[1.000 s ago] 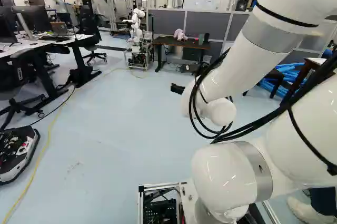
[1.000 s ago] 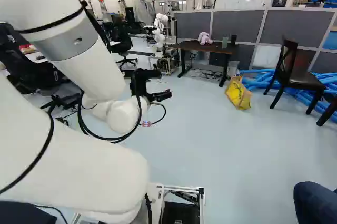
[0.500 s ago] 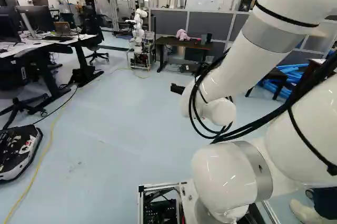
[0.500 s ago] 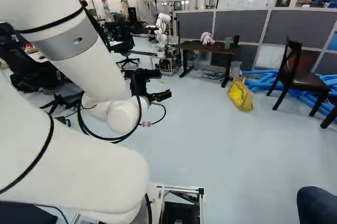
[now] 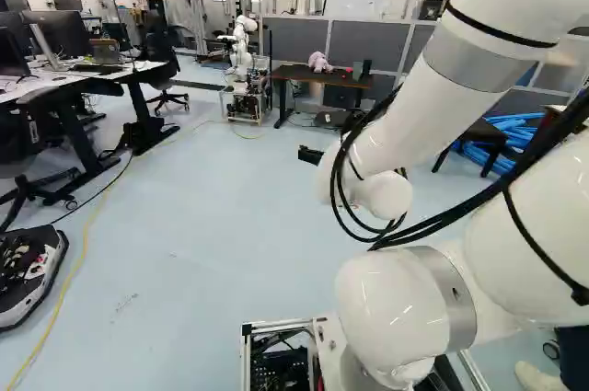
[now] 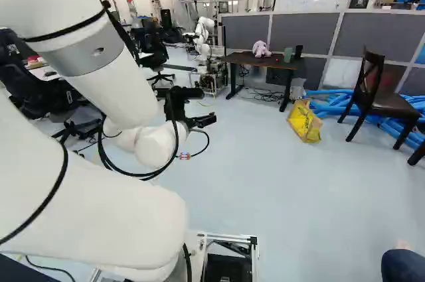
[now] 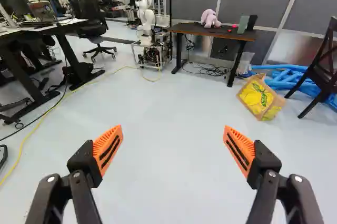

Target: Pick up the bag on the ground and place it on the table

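We find gripper (image 6: 198, 116): fingers spread wide | yellow bag (image 7: 259, 98): on floor (image 7: 168, 145), beside blue tubing (image 7: 289, 79), near one leg under tabletop (image 7: 192, 28) | plush toy (image 7: 209, 18): on tabletop, toward back edge

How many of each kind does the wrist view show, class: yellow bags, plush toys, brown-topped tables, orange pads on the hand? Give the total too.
Yellow bags: 1
Plush toys: 1
Brown-topped tables: 1
Orange pads on the hand: 2
Total: 5
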